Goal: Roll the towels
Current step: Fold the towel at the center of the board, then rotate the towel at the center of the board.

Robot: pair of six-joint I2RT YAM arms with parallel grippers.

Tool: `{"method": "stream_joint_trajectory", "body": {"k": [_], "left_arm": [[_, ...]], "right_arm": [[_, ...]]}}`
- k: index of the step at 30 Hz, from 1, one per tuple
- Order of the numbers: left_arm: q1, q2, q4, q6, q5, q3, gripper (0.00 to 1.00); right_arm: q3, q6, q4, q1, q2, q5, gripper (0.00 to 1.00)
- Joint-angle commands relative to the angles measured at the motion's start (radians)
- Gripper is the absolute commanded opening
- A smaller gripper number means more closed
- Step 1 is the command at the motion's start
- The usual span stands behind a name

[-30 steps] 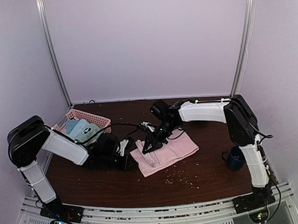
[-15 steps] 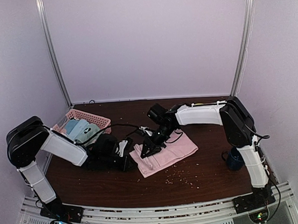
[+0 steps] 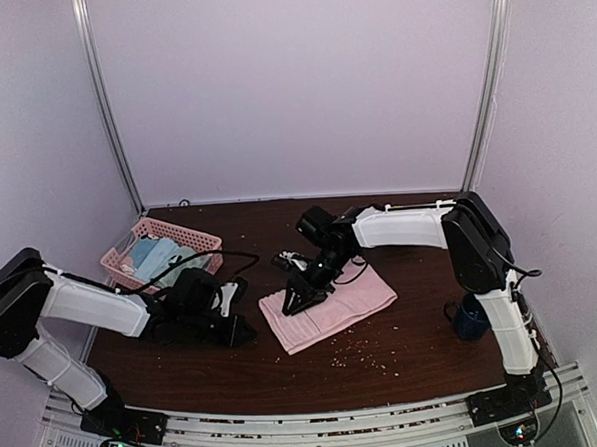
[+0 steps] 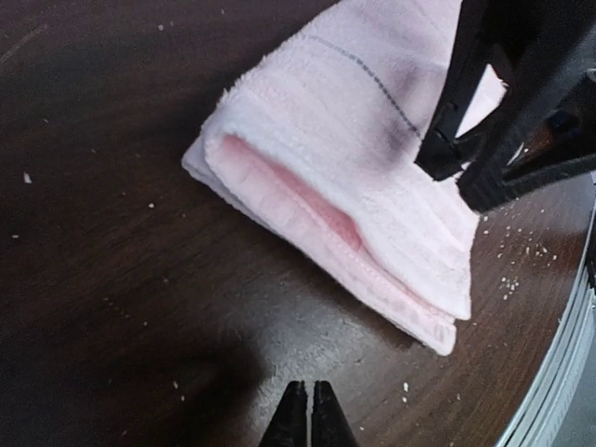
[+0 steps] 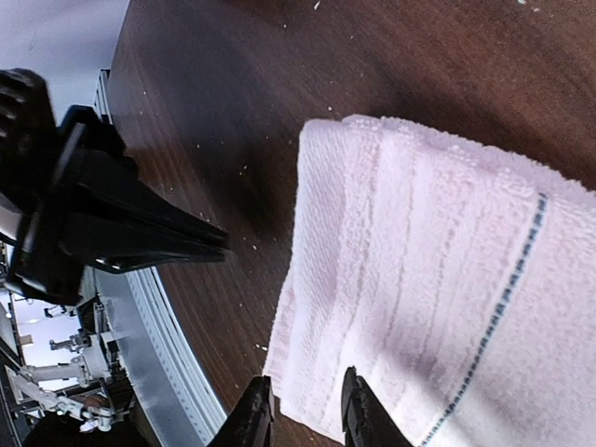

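Observation:
The pale pink towel (image 3: 335, 302) lies folded on the dark table, its folded end towards my left arm. It also shows in the left wrist view (image 4: 345, 177) and the right wrist view (image 5: 438, 279). My right gripper (image 3: 296, 303) hangs over the towel's left end, open, one finger over the cloth and one past its edge (image 5: 305, 417). My left gripper (image 3: 242, 329) is shut and empty (image 4: 308, 414), a short way left of the towel and apart from it. A pale greenish cloth (image 3: 180, 260), perhaps the sage green towel, lies in the basket.
A pink basket (image 3: 205, 242) with blue-grey towels (image 3: 145, 254) stands at the back left. A dark blue mug (image 3: 472, 318) stands at the right by the right arm's base. Crumbs are scattered near the front (image 3: 361, 355). The table's metal front rail (image 4: 559, 354) is close.
My left arm has drawn back to the left, away from the towel's end. My right gripper has stayed over the towel's left end.

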Motion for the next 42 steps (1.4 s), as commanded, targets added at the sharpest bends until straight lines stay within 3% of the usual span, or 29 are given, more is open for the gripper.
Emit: {"method": "stream_joint_trajectory", "body": {"k": [1,5,10,17,24,33,42], "left_arm": [[-0.007,-0.155,-0.119,0.045,-0.063,0.016,0.06],[-0.008,-0.128,-0.143,0.100,-0.047,0.130,0.06],[-0.033,0.044,-0.089,0.114,0.009,0.293,0.03],[-0.102,0.310,-0.078,0.113,0.114,0.468,0.01],[-0.126,0.337,-0.090,0.079,0.108,0.402,0.00],[-0.118,0.269,-0.158,0.090,0.053,0.259,0.00],[0.034,0.220,-0.332,0.208,-0.020,0.339,0.00]], "right_arm": [[0.035,-0.138,-0.086,-0.078,-0.098,0.080,0.27],[0.012,-0.217,-0.099,-0.191,-0.151,0.158,0.25],[-0.102,-0.261,0.015,-0.317,-0.237,0.210,0.23],[-0.185,-0.333,0.072,-0.364,-0.229,0.237,0.16],[-0.225,-0.305,0.177,-0.362,-0.162,0.250,0.12],[-0.257,-0.308,0.203,-0.366,-0.120,0.435,0.09],[-0.547,-0.332,0.162,-0.361,-0.274,0.411,0.09]]}}
